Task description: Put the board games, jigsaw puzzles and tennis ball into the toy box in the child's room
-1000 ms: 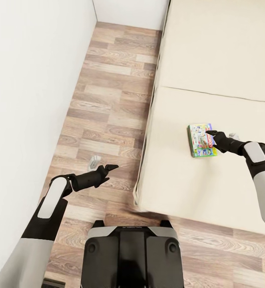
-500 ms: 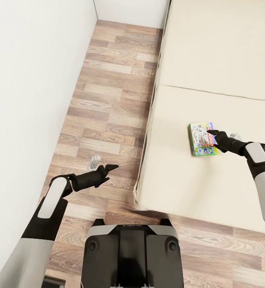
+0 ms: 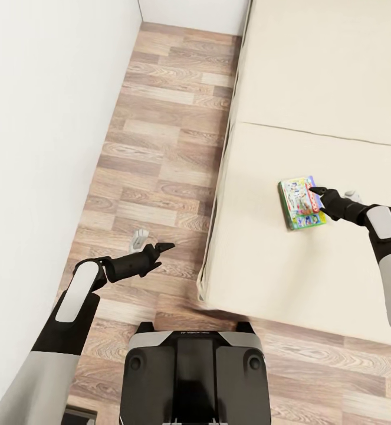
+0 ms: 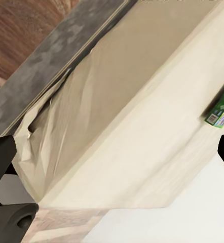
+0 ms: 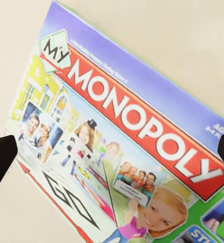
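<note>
The robot stands at the foot corner of the low bed with its cream mattress and dark grey base, and both arms are stretched forward. The right arm reaches out over the mattress, forearm nearly level, and the black right gripper hangs over the right edge of the flat white-and-green Monopoly box. That box lies flat on the mattress, a little way in from the bed's side edge, with nothing else lying near it. From the right wrist camera the box lid shows close up, the red Monopoly banner running across it, and a dark fingertip sits at either side of the picture: the fingers are spread wide apart, about as wide as the lid, and I cannot see them touching it.

The left arm is bent at the elbow and held low over the wood plank floor in the strip between the white wall and the bed. The left gripper points toward the bed's corner with nothing in it; its black fingers stand apart, as the left wrist camera shows at the picture's two sides. That camera looks along the bed's side, and a green sliver of the box shows up on the mattress.
</note>
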Robot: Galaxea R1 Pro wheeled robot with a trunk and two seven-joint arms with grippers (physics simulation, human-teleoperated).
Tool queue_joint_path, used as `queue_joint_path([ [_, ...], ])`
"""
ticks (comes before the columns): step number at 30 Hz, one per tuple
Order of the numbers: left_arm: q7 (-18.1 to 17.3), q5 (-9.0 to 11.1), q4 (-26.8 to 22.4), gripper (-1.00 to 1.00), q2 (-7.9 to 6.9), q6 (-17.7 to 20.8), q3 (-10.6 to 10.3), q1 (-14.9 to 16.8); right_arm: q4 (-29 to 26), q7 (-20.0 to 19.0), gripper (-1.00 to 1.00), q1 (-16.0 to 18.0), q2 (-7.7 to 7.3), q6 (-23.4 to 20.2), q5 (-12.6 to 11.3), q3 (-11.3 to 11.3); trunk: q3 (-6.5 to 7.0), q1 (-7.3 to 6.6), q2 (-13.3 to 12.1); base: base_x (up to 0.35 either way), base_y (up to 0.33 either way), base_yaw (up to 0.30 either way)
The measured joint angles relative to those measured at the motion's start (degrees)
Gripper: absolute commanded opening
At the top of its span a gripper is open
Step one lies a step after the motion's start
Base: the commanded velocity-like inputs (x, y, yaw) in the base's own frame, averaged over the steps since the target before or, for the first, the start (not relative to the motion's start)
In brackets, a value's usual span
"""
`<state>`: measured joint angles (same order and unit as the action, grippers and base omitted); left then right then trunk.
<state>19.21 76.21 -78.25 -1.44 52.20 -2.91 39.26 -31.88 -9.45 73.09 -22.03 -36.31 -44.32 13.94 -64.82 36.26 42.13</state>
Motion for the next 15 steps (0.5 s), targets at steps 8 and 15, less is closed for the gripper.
queue_joint_path([
  [8,0.0,0.0,0.0,1.0,0.0,0.0,0.0,0.0,-1.6,0.3,1.0,-0.3,-0.09,-0.2,0.1,0.0,-0.01,0.05,0.0,0.0,0.0,0.0],
  [15,0.0,0.0,0.0,1.0,-0.01,0.0,0.0,0.0,-2.5,0.3,1.0,-0.4,-0.57,-0.3,0.1,0.0,-0.01,0.05,0.0,0.0,0.0,0.0],
])
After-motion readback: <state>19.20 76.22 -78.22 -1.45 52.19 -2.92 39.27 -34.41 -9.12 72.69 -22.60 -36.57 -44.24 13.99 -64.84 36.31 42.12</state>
